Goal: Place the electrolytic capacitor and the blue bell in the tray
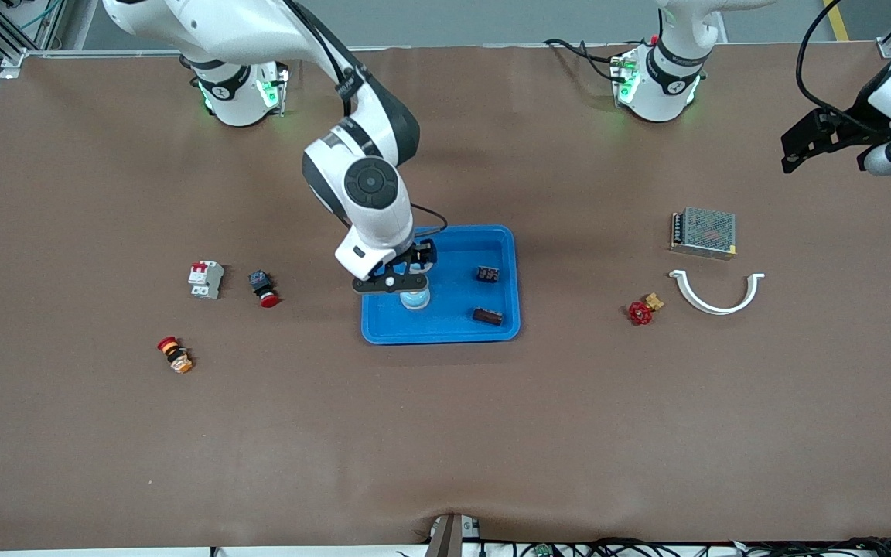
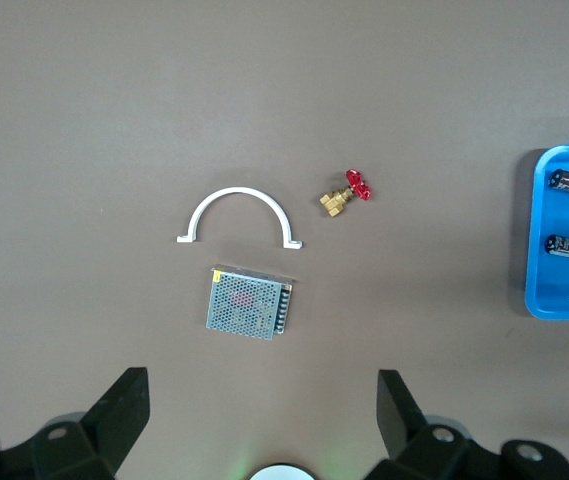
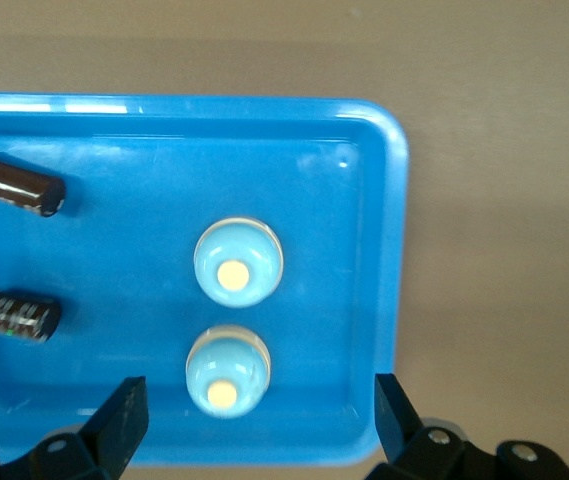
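Two blue bells (image 3: 238, 262) and two electrolytic capacitors (image 1: 488, 274) lie in the tray (image 1: 506, 240) at frame centre; nothing appears left. The right claw (image 1: 407, 277), jaws apart, hovers over the bells. The left claw (image 1: 801, 151), apart, waits upper right.

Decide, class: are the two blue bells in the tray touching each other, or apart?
Apart. The right wrist view shows a strip of bare tray floor between one blue bell and the other blue bell.
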### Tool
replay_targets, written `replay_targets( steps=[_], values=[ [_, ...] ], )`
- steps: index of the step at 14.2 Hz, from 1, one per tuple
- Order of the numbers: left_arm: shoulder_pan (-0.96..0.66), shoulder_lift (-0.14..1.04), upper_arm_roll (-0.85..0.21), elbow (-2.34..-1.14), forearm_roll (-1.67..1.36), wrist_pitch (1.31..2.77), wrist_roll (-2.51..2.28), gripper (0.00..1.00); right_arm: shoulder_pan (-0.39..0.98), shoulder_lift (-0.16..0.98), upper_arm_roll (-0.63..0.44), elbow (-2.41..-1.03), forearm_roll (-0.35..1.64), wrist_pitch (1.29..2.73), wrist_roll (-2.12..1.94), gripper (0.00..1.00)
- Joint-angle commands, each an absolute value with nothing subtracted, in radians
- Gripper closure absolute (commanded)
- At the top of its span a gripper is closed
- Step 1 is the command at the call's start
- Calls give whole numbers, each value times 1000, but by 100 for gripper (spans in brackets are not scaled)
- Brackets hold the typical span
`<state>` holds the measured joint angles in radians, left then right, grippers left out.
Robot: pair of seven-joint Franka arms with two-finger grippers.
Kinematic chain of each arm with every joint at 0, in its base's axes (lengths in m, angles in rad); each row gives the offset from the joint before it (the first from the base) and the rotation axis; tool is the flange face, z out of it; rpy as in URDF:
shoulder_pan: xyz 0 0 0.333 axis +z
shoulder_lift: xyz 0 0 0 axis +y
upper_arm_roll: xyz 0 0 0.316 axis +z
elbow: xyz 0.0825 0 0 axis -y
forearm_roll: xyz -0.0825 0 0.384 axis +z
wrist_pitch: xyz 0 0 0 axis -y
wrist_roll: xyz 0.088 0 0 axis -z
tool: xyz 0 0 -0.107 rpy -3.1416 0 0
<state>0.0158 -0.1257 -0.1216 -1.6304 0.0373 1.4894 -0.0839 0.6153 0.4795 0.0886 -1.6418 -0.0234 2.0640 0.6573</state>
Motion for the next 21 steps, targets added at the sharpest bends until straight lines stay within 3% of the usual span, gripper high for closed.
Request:
replay_targets(
  steps=[1,9,15,21],
  values=[
    [-53,-163,-46,-1669,18,1511,-48,0,609,370,91,-1667,-28,1964,666,0],
    [-58,-141,-46,-1663,-9,1523,-44,0,528,102,89,-1667,-23,1622,577,0],
    [-58,-141,-44,-1661,-12,1522,-63,0,405,-43,83,-1666,-26,1480,430,0],
    [-52,-149,-44,-1658,-5,1516,-67,0,184,-97,83,-1661,-38,1463,230,0]
  ],
)
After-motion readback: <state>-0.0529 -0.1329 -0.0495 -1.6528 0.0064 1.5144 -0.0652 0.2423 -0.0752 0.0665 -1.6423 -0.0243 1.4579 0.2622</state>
